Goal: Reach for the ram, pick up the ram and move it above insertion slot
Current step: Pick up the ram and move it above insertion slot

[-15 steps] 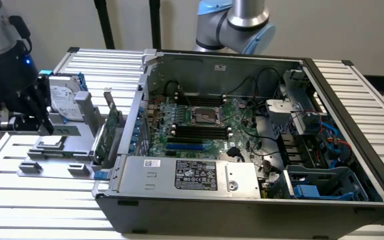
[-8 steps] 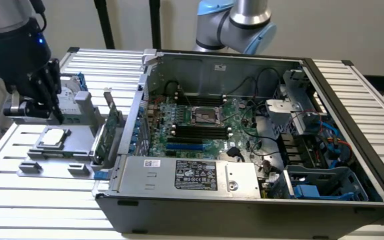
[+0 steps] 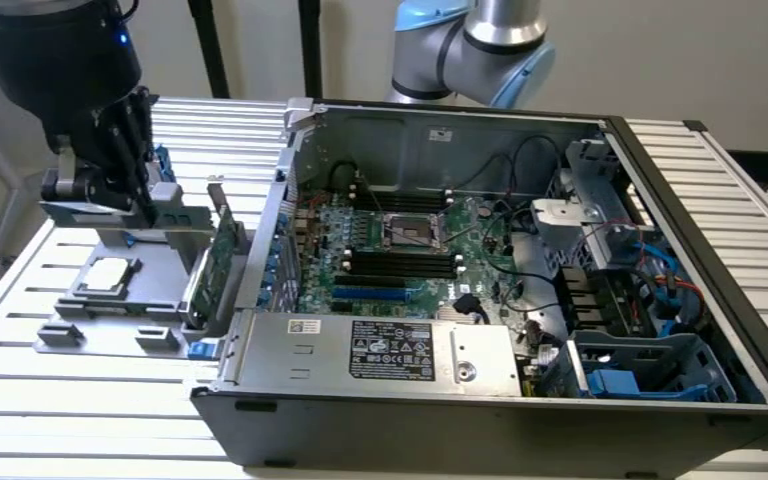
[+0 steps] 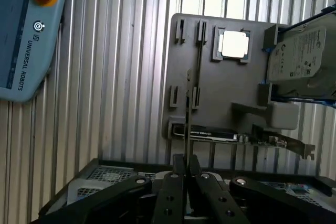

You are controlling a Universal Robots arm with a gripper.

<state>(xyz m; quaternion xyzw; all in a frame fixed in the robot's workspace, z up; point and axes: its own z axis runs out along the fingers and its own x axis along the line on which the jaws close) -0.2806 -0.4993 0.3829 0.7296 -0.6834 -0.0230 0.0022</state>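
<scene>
The ram point(image 4: 187, 114) appears edge-on in the wrist view as a thin dark strip running out from between my fingertips. My gripper point(image 4: 186, 169) is shut on it and holds it well above the grey fixture plate point(image 4: 220, 93), beside the plate's narrow holder groove point(image 4: 199, 61). In the exterior view my gripper point(image 3: 117, 190) hangs over that plate point(image 3: 131, 300) at the exterior view's left, well apart from the motherboard's black slots point(image 3: 398, 262) inside the open computer case point(image 3: 491, 400).
On the fixture plate sit a silver processor point(image 4: 233, 44), a silver hard drive point(image 4: 302, 59) and a green expansion card with a metal bracket point(image 3: 217, 262). A teach pendant point(image 4: 26, 30) lies on the slatted table. Cables and drive cages crowd the case at the exterior view's right.
</scene>
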